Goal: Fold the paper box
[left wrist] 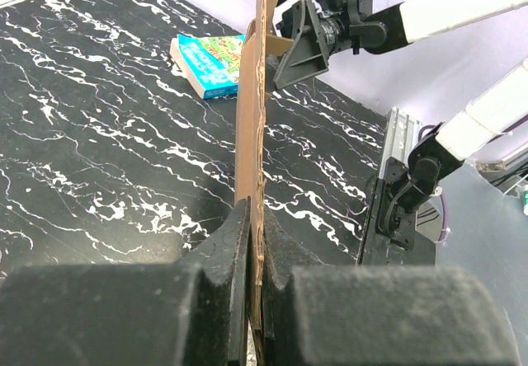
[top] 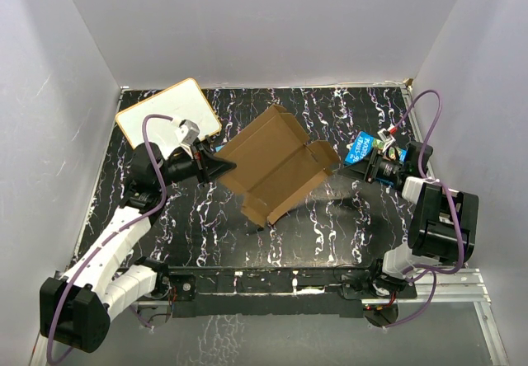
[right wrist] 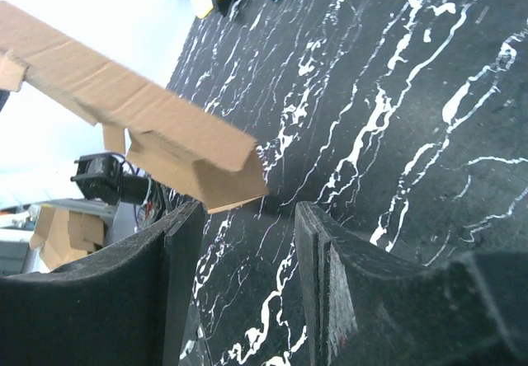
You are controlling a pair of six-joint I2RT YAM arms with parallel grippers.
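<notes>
The paper box [top: 276, 162] is a plain brown cardboard blank with raised flaps, held tilted above the middle of the black marbled table. My left gripper [top: 224, 166] is shut on its left edge; in the left wrist view the cardboard [left wrist: 254, 127] stands edge-on between the closed fingers [left wrist: 223, 251]. My right gripper [top: 351, 161] is open just right of the box's right flap and grips nothing. In the right wrist view the flap's corner [right wrist: 206, 164] hangs just ahead of the open fingers [right wrist: 318, 259].
A white board with an orange rim [top: 165, 110] lies at the back left. A blue printed box [top: 363, 146] lies by the right gripper and shows in the left wrist view [left wrist: 210, 65]. A metal rail [top: 330, 279] runs along the near edge.
</notes>
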